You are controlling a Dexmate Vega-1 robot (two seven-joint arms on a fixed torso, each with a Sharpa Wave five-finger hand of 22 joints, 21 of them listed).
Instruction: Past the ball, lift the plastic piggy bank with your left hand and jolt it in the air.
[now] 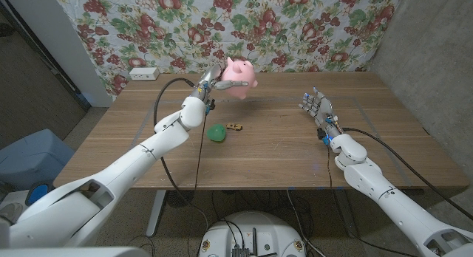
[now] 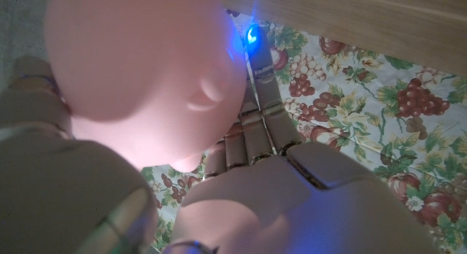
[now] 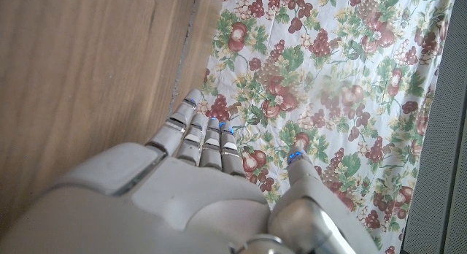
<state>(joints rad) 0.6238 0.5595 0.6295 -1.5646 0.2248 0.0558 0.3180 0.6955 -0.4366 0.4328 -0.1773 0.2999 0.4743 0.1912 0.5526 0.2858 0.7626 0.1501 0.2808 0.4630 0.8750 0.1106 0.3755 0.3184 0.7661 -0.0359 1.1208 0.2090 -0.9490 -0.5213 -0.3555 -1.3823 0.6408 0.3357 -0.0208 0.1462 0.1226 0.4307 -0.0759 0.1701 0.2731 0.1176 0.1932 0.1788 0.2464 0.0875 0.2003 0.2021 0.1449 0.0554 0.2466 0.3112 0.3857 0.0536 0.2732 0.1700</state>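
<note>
This looks like a makeshift robot test room, not a home. A plain wooden table on metal legs stands before a fruit-and-flower printed cloth hung as a backdrop over the wall, with bare grey wall to the right. Black cables trail over the table's edge, a white power strip sits at the far left corner, and a blue bin stands on the carpeted floor.
</note>
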